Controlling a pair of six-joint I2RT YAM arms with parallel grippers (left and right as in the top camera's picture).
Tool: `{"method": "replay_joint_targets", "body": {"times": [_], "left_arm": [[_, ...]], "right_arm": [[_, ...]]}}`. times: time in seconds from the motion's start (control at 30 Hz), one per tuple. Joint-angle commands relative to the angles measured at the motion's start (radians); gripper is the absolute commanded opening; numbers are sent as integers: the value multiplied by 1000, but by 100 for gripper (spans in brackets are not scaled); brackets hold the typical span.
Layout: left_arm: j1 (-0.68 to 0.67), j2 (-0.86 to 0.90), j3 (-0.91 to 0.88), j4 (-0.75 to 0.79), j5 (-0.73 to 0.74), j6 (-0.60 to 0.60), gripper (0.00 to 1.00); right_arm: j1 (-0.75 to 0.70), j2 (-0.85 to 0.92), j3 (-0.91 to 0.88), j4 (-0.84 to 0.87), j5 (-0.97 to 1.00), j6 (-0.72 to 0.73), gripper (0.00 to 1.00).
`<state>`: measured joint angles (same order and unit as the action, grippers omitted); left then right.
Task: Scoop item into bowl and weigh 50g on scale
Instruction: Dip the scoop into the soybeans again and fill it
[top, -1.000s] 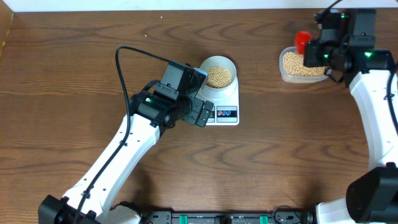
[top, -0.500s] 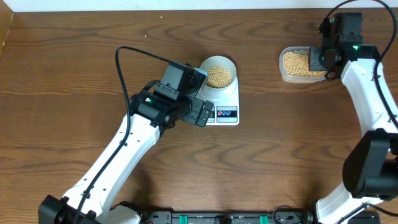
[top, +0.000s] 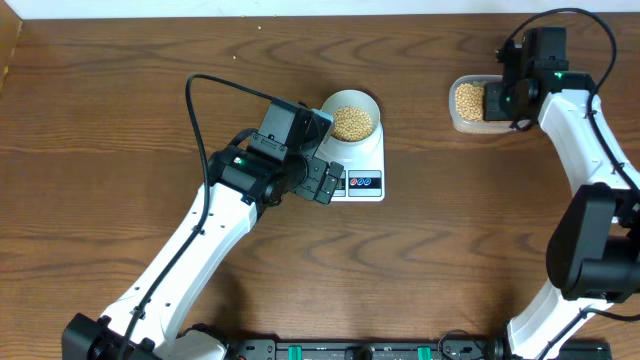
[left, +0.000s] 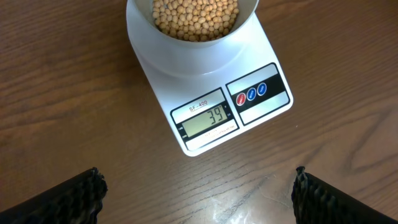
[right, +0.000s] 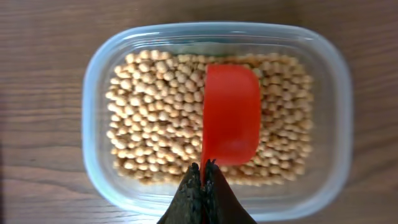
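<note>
Red plastic scoop lies over the soybeans in the clear plastic tub, toward the far right of the wooden table. Right gripper is pinched tight on the scoop's handle end. More soybeans are heaped in the pale bowl, which sits on the white scale near table centre. Display reads 39. Left gripper hangs at the scale's front edge, fingers spread wide, grasping nothing.
</note>
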<state>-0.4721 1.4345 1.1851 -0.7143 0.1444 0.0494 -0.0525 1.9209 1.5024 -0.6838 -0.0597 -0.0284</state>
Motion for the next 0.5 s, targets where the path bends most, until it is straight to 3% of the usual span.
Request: {"method": "replay_joint_targets", "body": {"times": [0.0,0.47], "left_arm": [[2,-4,-3,-3,4,2,98],[2,-4,-3,-4,4,2,98]], "right_arm": [[-3,26,6,-1,-122,25,1],[-103,28,6,-2,-400,36,1]]}}
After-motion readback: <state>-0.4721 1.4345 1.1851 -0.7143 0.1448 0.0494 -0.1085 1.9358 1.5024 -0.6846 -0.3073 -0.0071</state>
